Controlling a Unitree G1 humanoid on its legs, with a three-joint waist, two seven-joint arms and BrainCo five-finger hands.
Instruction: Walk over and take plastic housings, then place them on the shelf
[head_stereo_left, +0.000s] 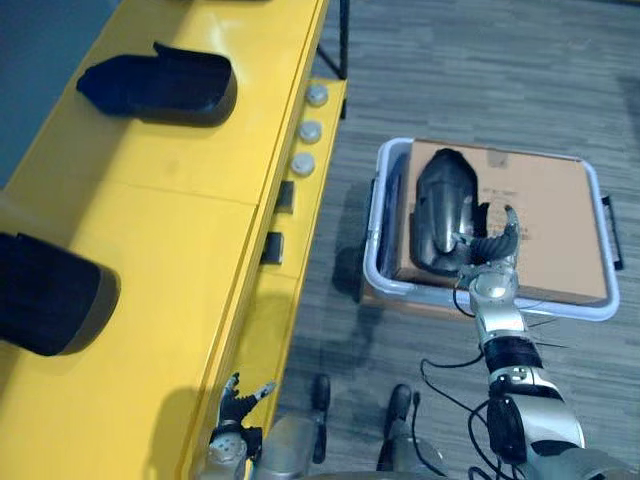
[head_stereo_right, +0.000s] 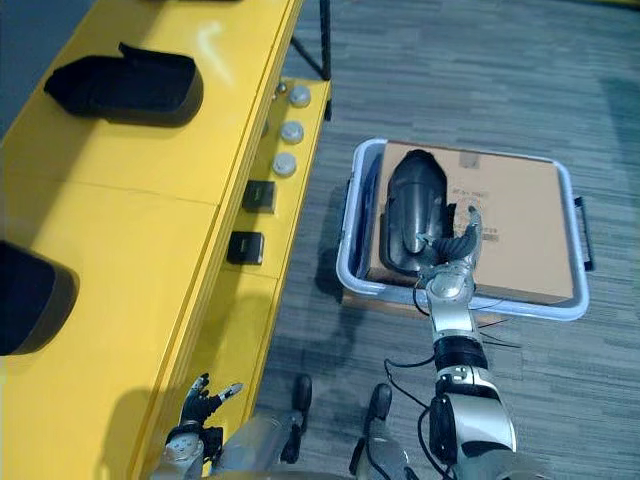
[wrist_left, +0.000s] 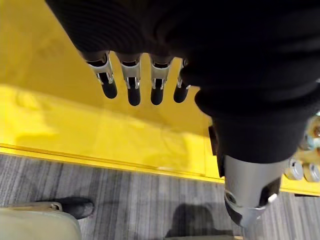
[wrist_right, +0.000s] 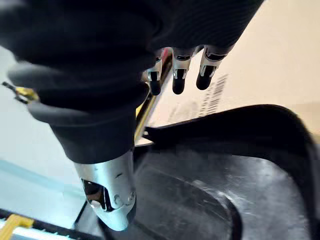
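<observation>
Under the right hand's (head_stereo_left: 490, 245) spread, uncurled fingers (wrist_right: 178, 82), a black plastic housing (head_stereo_left: 440, 205) lay ungrasped on a cardboard box (head_stereo_left: 545, 220) inside a white-rimmed bin (head_stereo_left: 385, 278). Well apart from those fingers, a second housing (head_stereo_left: 160, 85) and a third housing (head_stereo_left: 45, 295) already sat on the yellow shelf (head_stereo_left: 180, 230). Beside its edge hung the left hand (head_stereo_left: 238, 405), fingers relaxed. Seemingly one housing remained to carry.

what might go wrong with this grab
1. The right robot hand is open at the near end of the housing, not round it; a grasp so far off centre may let it tip or slip.
2. The housing lies on a box inside a bin; a push might slide it off the box edge.
</observation>
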